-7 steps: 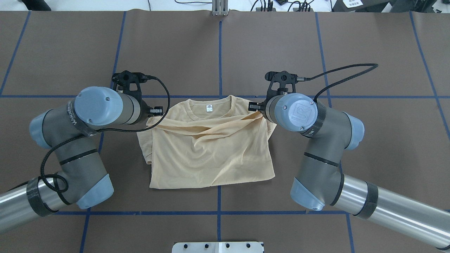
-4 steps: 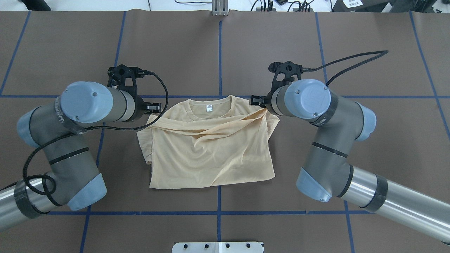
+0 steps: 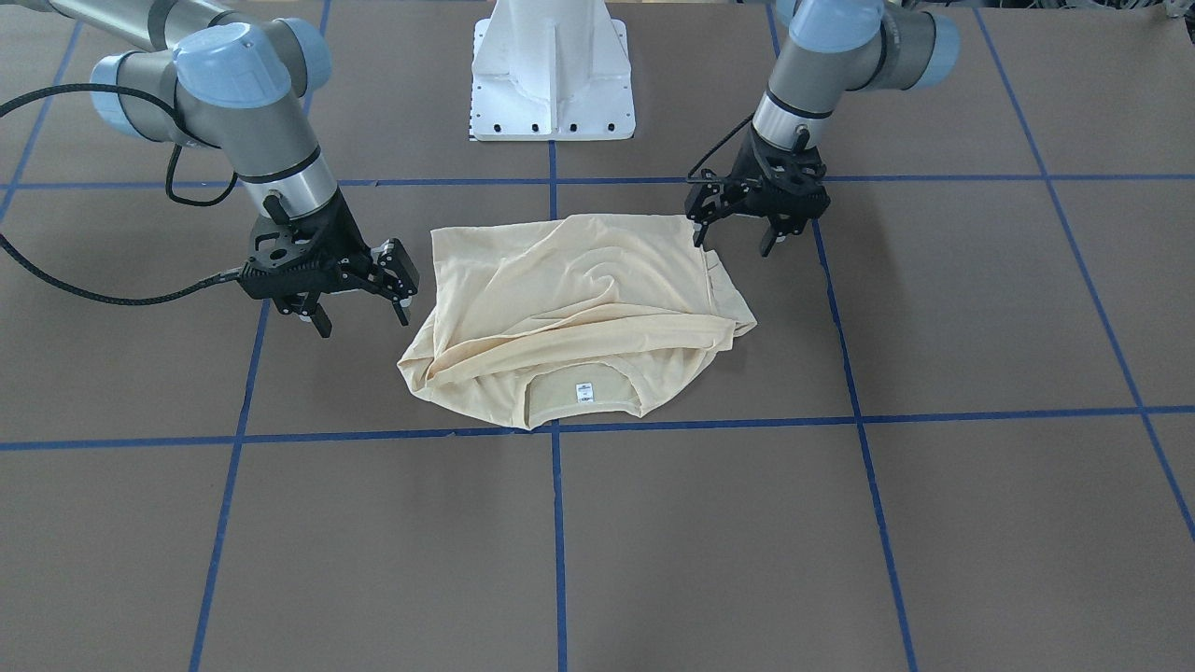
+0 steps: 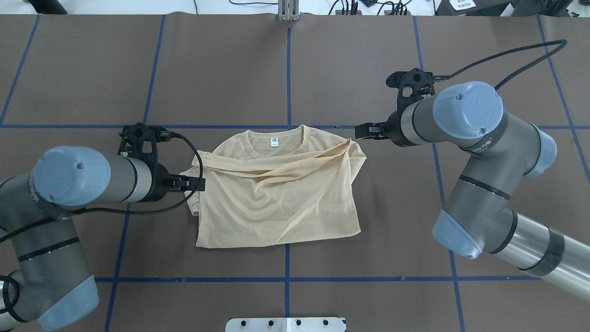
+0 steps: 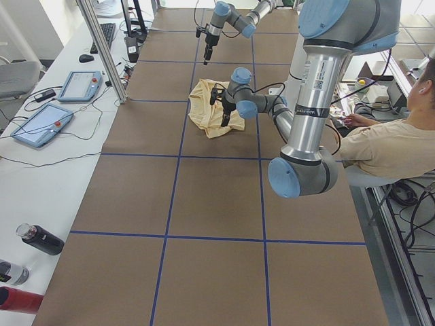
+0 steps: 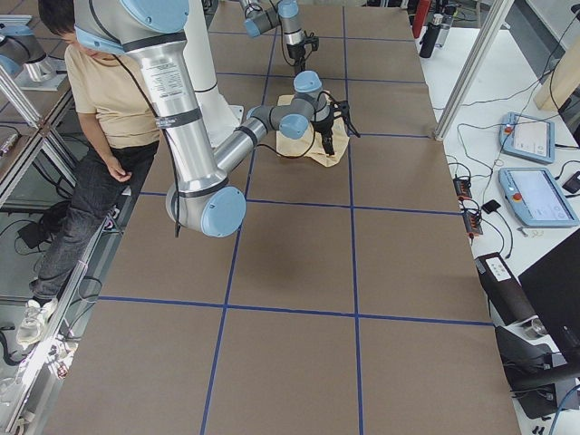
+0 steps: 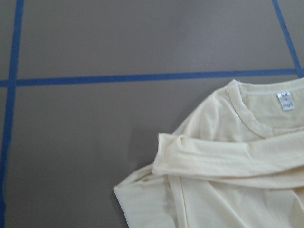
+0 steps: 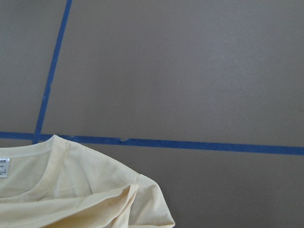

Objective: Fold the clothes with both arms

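**Desk:** Where does the T-shirt (image 4: 276, 203) lie?

**Photographer:** Flat on the brown table (image 4: 368, 55), at the middle, where the blue tape lines (image 4: 288, 69) cross. Its collar points to the far side, away from the robot, with the white neck label (image 4: 274, 142) showing inside. A fold of the shirt lies across the chest, one band of cloth over the other, and the body is creased.

**Desk:** And the two grippers?

**Photographer:** One stands on each side of the shirt, and neither holds anything. The left gripper (image 3: 733, 240) hangs at the shirt's left edge, level with the sleeve, its fingers spread apart. Neither fingertip is touching the cloth. The right gripper (image 3: 362, 317) is just beside the right shoulder, clear of the cloth, its fingers also spread wide.

**Desk:** Anything from the wrist cameras?

**Photographer:** Each looks down on one shoulder of the shirt and the bare table beyond.

**Desk:** What else is in the frame?

**Photographer:** The white pedestal (image 3: 551, 75) stands at the near edge, and a person (image 5: 394, 146) sits behind the robot.
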{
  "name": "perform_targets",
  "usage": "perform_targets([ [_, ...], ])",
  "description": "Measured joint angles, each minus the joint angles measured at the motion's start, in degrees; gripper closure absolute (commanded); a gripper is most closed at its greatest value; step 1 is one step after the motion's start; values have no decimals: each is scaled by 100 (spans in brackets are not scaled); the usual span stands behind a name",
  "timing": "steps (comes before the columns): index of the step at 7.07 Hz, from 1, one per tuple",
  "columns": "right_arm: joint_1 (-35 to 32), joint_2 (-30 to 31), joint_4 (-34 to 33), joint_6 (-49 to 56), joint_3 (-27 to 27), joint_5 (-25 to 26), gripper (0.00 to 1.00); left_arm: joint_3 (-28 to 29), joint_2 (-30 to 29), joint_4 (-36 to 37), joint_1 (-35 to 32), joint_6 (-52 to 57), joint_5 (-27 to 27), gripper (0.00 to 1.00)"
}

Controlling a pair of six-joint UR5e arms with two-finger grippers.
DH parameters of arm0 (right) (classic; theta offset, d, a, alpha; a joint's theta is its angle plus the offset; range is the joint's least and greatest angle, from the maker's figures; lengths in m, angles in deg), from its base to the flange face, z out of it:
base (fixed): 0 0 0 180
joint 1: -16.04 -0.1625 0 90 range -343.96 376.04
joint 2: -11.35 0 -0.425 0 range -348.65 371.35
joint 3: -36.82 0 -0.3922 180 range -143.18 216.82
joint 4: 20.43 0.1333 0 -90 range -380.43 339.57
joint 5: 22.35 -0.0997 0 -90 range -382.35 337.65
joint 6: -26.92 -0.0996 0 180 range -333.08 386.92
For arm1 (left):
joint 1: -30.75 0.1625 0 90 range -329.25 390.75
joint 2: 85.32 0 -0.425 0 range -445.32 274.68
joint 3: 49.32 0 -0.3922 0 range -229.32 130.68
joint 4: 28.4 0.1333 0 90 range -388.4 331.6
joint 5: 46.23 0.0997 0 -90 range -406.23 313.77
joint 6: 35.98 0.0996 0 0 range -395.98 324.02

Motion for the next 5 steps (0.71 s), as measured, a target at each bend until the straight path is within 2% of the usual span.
perform_targets([
  [1,-2,8,3,4,-4,4,0,30,10,-33,372,-353,211,14],
  [2,-4,9,4,6,-4,12,0,78,12,-49,616,-564,367,19],
  [3,-4,7,5,6,-3,21,0,152,13,-57,725,-655,439,31],
  [5,-5,4,3,1,-1,30,0,285,-8,-67,780,-692,472,39],
])
